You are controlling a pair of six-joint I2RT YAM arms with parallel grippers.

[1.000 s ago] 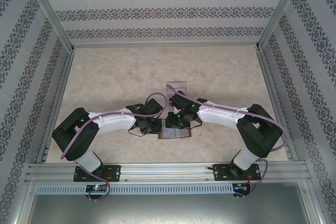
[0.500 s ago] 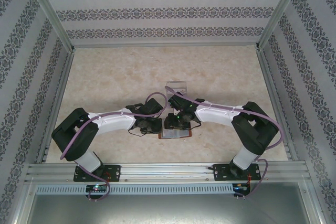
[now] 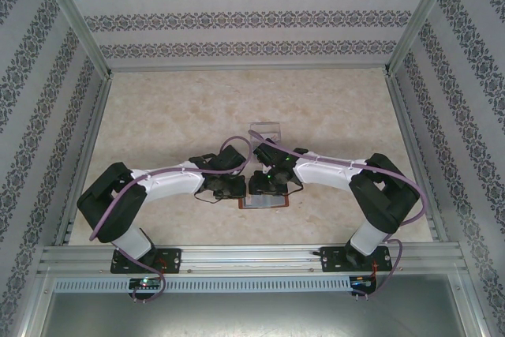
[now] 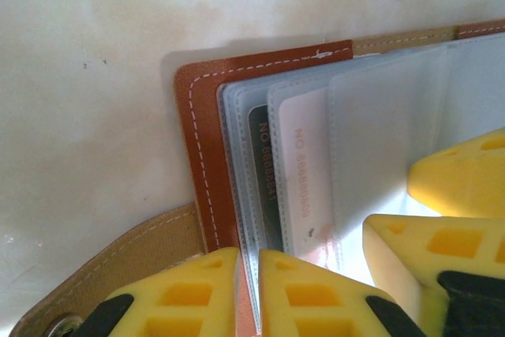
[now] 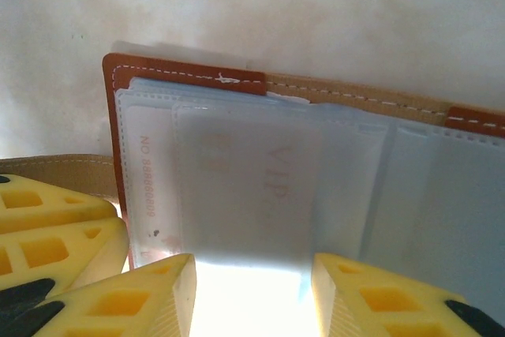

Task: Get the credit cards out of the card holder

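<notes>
My left jaws are pinched shut on the brown edge of the holder (image 4: 207, 195). I think that keeps it open and flat on the tabletop (image 3: 158, 116). My right jaws stand apart just over the soft grey-blue sleeves (image 5: 355, 187). I see nothing held in them.

The holder lies near the front of the tabletop, between my two arms. It is well in front of the clear stand (image 3: 264, 129).

The cards (image 4: 304, 183) are tucked inside the sleeves. There is a dark card (image 4: 260, 165) at the outer side with a pale one next to it. A VIP card (image 5: 268, 173) shows faintly under a cloudy sleeve.

I think each card is very light, thin, stiff and smooth, so it could slip out of a loose pinch. The sleeves look floppy. They may bend or cling to a card, and the whole holder is light enough to lift or slide if I let go of it.

So I would keep the brown edge pinned. I would take one card by its bare end at the mouth of its sleeve, squeezing its two flat faces. Then I would pull straight along the sleeve and not upward. I cannot tell which side the sleeves open on.
</notes>
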